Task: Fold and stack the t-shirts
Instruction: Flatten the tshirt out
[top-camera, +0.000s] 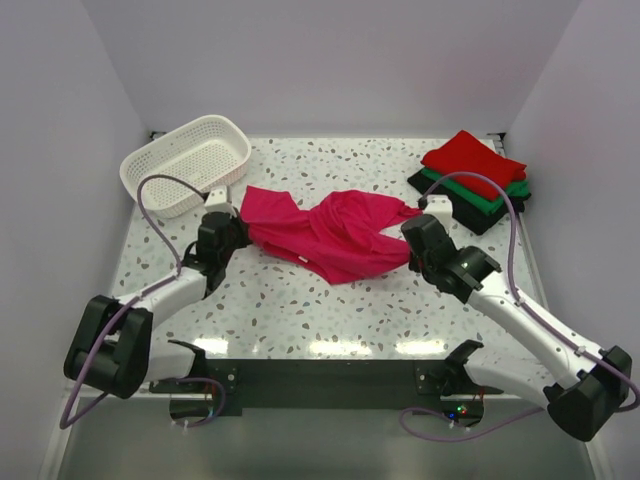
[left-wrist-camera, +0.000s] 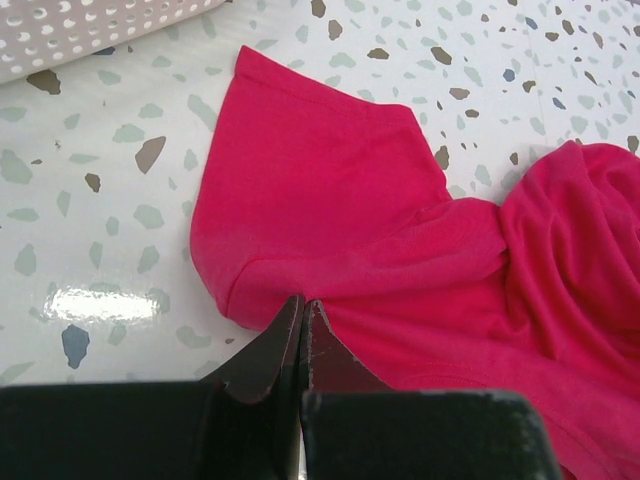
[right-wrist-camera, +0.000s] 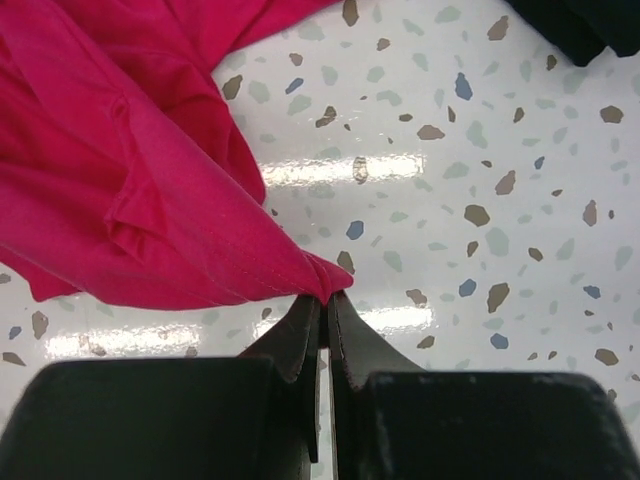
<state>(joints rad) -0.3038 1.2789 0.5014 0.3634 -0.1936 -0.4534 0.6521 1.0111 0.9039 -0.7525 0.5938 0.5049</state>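
The magenta-pink t-shirt (top-camera: 330, 232) lies crumpled across the middle of the table between both arms. My left gripper (top-camera: 240, 229) is shut on its left edge below a flat sleeve (left-wrist-camera: 320, 190); the fingertips pinch the cloth (left-wrist-camera: 303, 303). My right gripper (top-camera: 412, 234) is shut on a bunched corner of the shirt (right-wrist-camera: 150, 200), pinched at the fingertips (right-wrist-camera: 327, 297) and held well above the table. A stack of folded shirts sits at the back right: red (top-camera: 473, 160) on top, green (top-camera: 492, 199) under it, black (top-camera: 470, 215) at the bottom.
A white lattice basket (top-camera: 187, 163) stands at the back left, close behind my left arm; its edge shows in the left wrist view (left-wrist-camera: 90, 30). The black shirt's edge shows at the top right of the right wrist view (right-wrist-camera: 585, 25). White walls enclose the speckled table (top-camera: 330, 310).
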